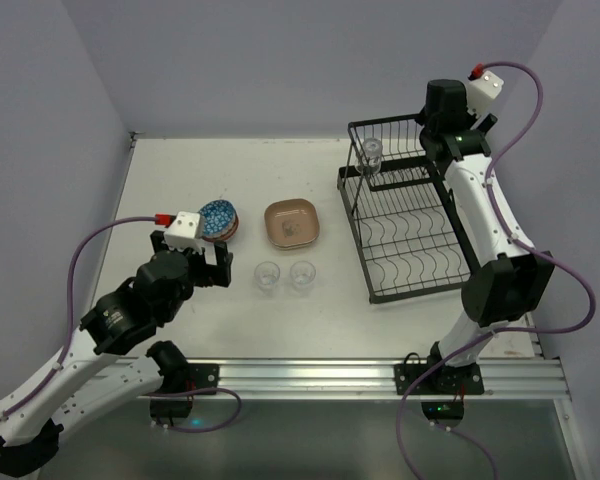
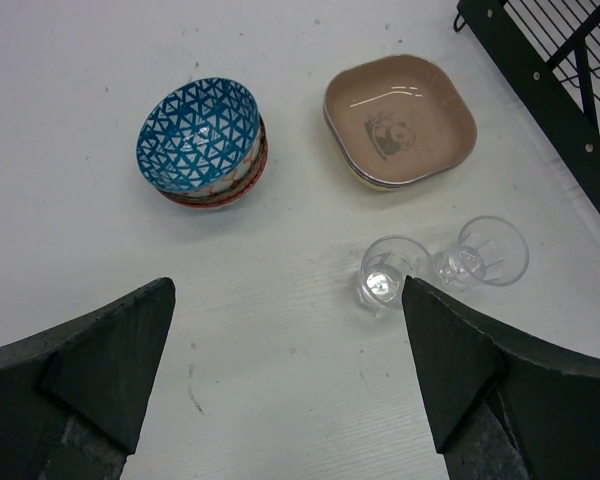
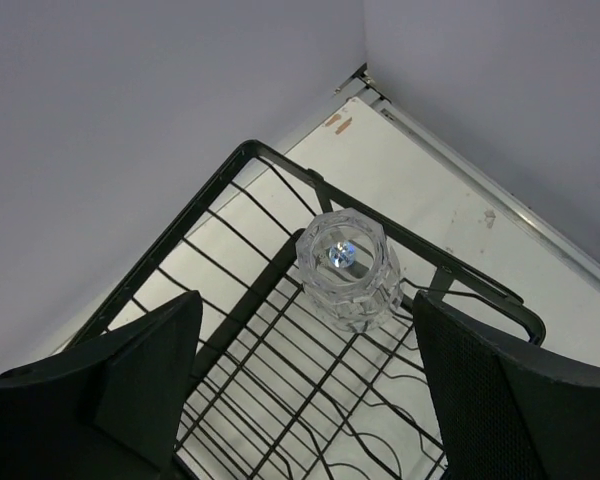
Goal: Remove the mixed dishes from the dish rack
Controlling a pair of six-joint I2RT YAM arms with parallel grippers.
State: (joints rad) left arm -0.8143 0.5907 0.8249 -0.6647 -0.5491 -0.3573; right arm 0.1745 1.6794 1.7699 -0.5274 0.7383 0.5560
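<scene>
The black wire dish rack [image 1: 420, 215] stands at the right of the table. One clear glass cup [image 1: 373, 154] sits in its upper basket; it also shows in the right wrist view [image 3: 348, 270], upside down. My right gripper [image 3: 305, 390] is open above the basket, close to that cup. On the table lie two clear glass cups [image 2: 391, 272] [image 2: 490, 250], a stack of patterned bowls with a blue one on top [image 2: 200, 138], and a stack of plates with a tan-brown one on top [image 2: 400, 118]. My left gripper [image 2: 290, 375] is open and empty above the table near them.
The rack's lower tray [image 1: 415, 265] with curved wire dividers holds nothing I can see. Walls enclose the table at the back and sides. A metal rail [image 1: 380, 375] runs along the near edge.
</scene>
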